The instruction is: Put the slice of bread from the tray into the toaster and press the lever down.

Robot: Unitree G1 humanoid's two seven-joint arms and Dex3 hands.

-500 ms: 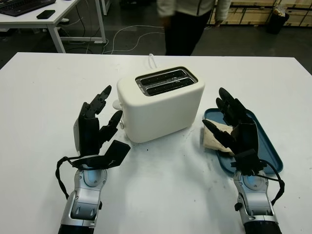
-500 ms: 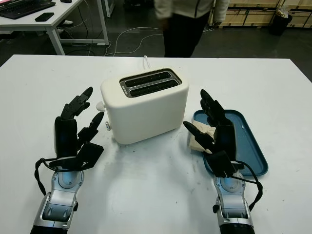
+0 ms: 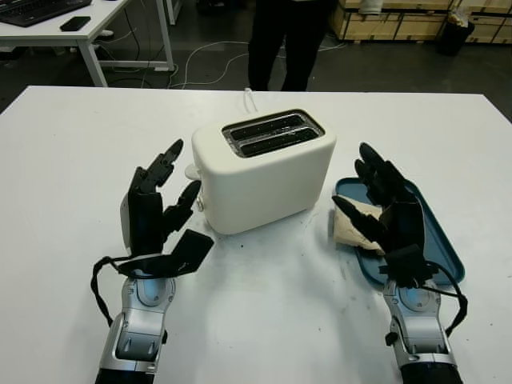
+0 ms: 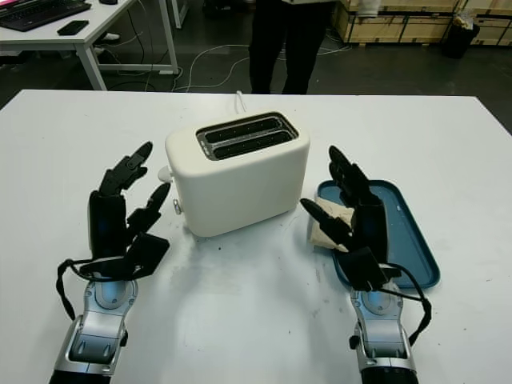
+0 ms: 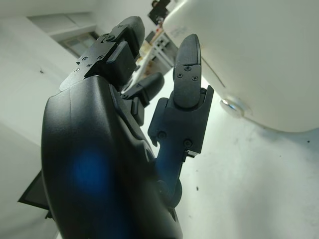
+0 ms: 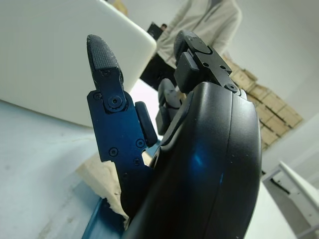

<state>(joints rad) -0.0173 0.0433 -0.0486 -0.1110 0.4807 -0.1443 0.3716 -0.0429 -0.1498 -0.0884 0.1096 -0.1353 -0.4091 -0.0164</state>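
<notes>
Toaster [image 3: 264, 168] mid-table, left hand [image 3: 156, 204] open beside it, right hand [image 4: 352, 216] open over bread [image 6: 102, 177] on tray [image 4: 412, 240]

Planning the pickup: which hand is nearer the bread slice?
Right. The right hand is over the tray, directly above the bread slice, open. The left hand is across the toaster, by its lever side.
</notes>
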